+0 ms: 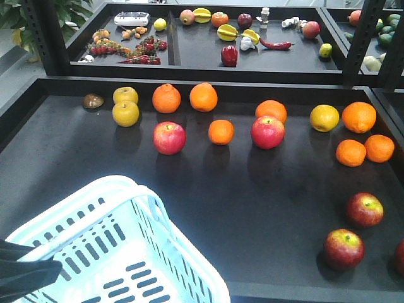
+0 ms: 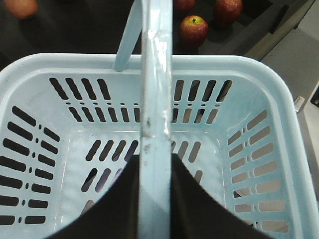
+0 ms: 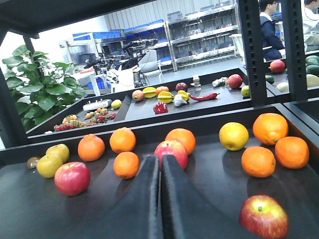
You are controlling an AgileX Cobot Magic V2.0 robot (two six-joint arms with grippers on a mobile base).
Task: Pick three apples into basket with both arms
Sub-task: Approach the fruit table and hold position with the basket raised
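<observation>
Across the near black shelf (image 1: 265,189), the fruit lies loose in a band along the far edge and down the right side, with bare board in the middle. The basket (image 1: 183,252) takes up the near left corner, upright, mouth open to the top, with no fruit in it.

The left gripper (image 2: 155,174) is clamped on the basket's loop handle (image 2: 156,89), one black finger on either side of the bar. It is in no position to pick. The right gripper (image 3: 160,162) hangs low over the shelf with its fingers pressed together and nothing between them, pointing toward the far edge.

The three dark red apples (image 1: 364,209) sit at the near right corner, apart from one another. One of them is half cut off at the edge of the front view. From the right wrist view, one apple (image 3: 264,216) lies to the right of the fingers and farther out than their tips, so ahead of them. The right arm is plainly the closer one. It would probably have to open, swing right and reach forward. The apples are round, so approach angle matters little.

The brighter pink-red apples (image 1: 169,137) and the oranges (image 1: 166,98) lie further back and are not wanted.
</observation>
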